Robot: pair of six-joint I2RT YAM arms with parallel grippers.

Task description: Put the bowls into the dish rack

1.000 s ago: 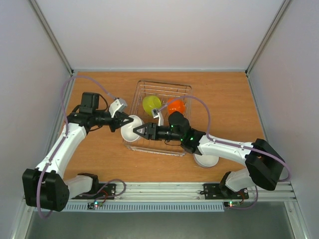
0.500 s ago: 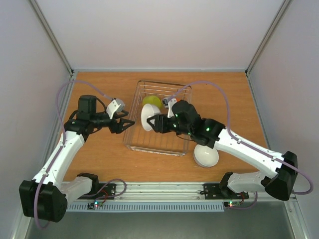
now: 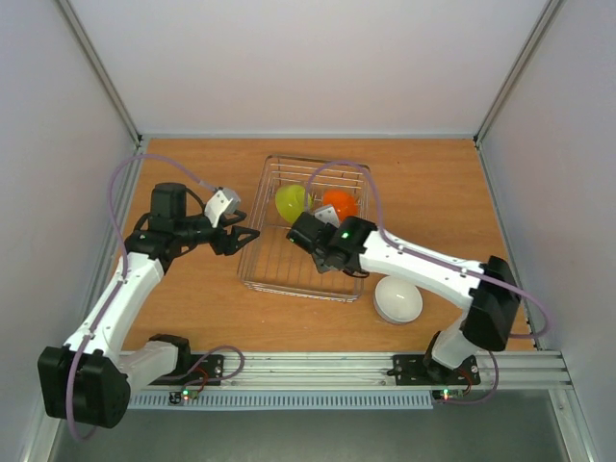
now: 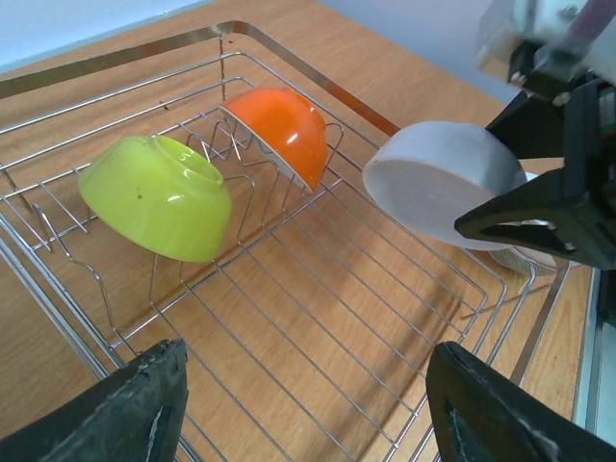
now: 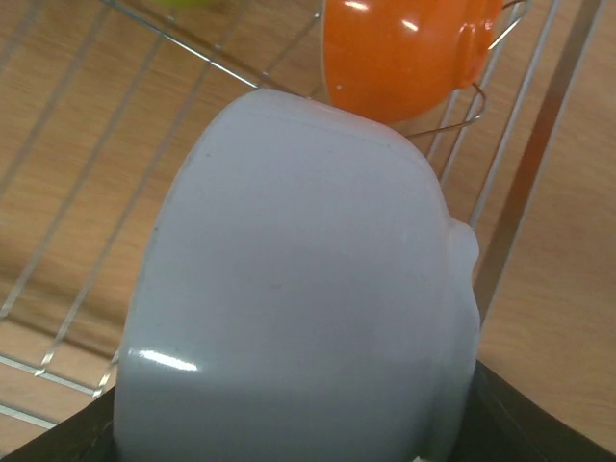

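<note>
Loose white bowl (image 3: 397, 300): on the worktop (image 3: 221, 308), just outside the dish rack (image 3: 289, 289) at its near right corner.
Left end effector (image 3: 241, 241): fingers spread wide, holding nothing, at the rack's left side.
Right end effector (image 3: 310, 231): pinching the held white bowl (image 4: 438, 183), which is turned on edge over the rack's right half.
Lime-yellow bowl (image 3: 292, 202): tilted among the far tines of the rack.
Orange bowl (image 3: 339, 204): propped on edge just right of the lime-yellow one.

Left claw (image 3: 247, 234) agape (right claw (image 3: 302, 231) clamped)
</note>
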